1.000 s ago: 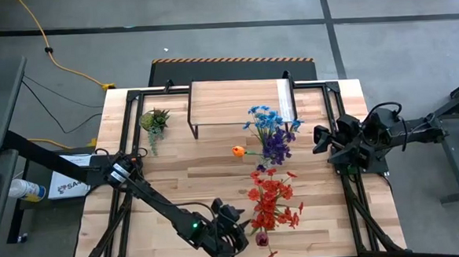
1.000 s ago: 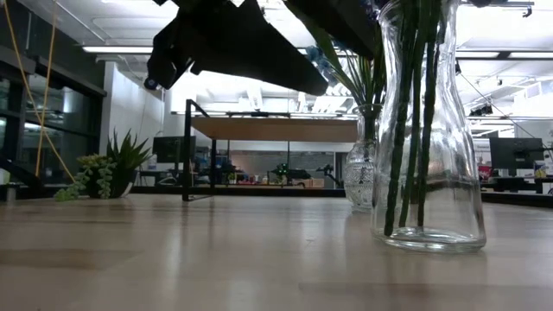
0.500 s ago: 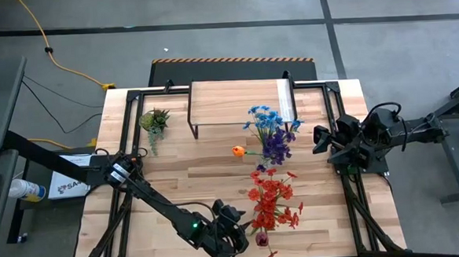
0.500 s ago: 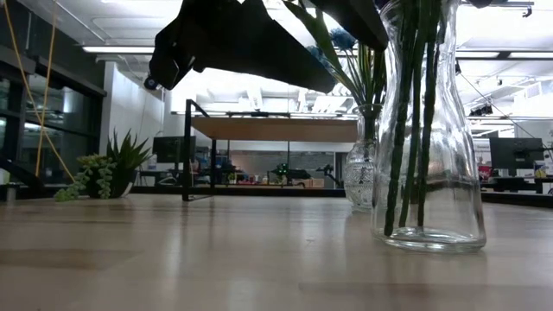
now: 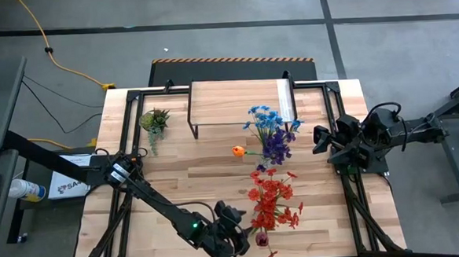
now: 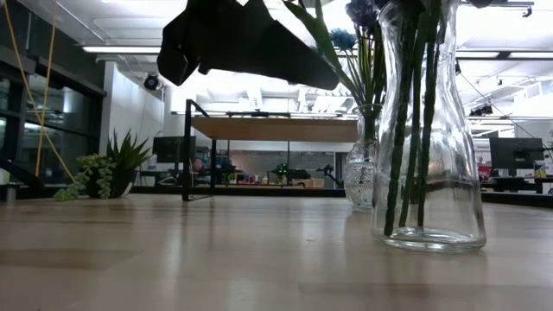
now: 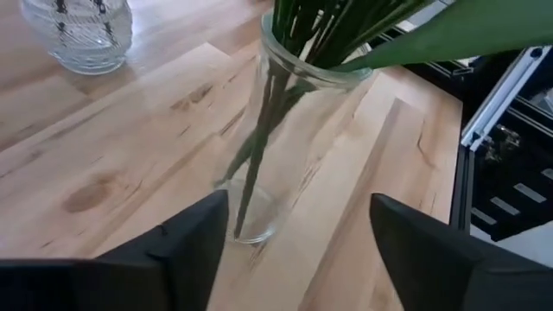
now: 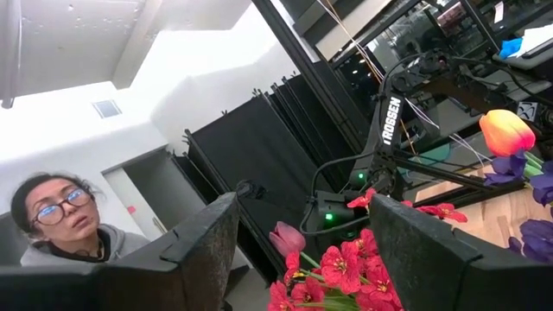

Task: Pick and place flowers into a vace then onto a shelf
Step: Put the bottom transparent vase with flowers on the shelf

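Left pincer [image 5: 237, 237]: low at the near edge of the desk [image 5: 177, 178], just beside the tall vase; in its wrist view the two fingers [image 7: 186, 242] stand wide apart with the vase's base between them, and they hold nothing.
Right pincer [image 5: 322, 139]: at the desk's right side, raised, well apart from the vases; its fingers [image 8: 203, 242] stand apart with only room and blooms between them, holding nothing.
Tall vase [image 6: 426, 130]: clear glass, upright on the desk near its front edge, green stems inside it.
Red flowers [image 5: 273, 201]: a bunch standing in the tall vase, blooms spreading toward the desk's middle.
Round vase [image 6: 364, 168]: smaller ribbed glass, upright farther back, stems and leaves rising from it.
Blue and purple flowers [image 5: 271, 134]: in the round vase, just in front of the shelf.
Orange flower [image 5: 237, 151]: beside the purple blooms, on their left in the high view.
Shelf [image 5: 236, 103]: at the back of the desk, its top bare, a pale strip near its right end.
Green plant [image 5: 154, 121]: left of the shelf, on the desk.
Person [image 8: 60, 220]: seen in the right wrist view, in the room beyond the desk.
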Robot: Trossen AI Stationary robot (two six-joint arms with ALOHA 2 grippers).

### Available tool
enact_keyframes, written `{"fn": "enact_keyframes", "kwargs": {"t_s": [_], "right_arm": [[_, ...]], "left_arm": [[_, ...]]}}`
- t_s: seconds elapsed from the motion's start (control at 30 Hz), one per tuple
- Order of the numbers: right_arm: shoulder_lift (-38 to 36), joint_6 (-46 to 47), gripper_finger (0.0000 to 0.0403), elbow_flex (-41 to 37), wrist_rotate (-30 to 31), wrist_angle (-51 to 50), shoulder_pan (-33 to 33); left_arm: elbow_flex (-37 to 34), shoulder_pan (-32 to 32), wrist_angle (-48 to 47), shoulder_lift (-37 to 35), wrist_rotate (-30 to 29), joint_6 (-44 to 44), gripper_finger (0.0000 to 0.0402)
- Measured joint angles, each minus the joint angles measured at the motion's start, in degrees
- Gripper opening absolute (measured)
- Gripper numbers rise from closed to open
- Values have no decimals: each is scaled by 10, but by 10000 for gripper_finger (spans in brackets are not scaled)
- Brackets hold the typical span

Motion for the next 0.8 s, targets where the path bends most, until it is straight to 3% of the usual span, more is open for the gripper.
{"fn": "enact_keyframes", "kwargs": {"t_s": [0.33, 0.8], "right_arm": [[0, 0, 252, 0, -1, -1, 0], [0, -10, 252, 0, 0, -3, 0]], "left_arm": [[0, 0, -5, 0, -15, 4, 379], [0, 18, -3, 0, -15, 34, 377]]}}
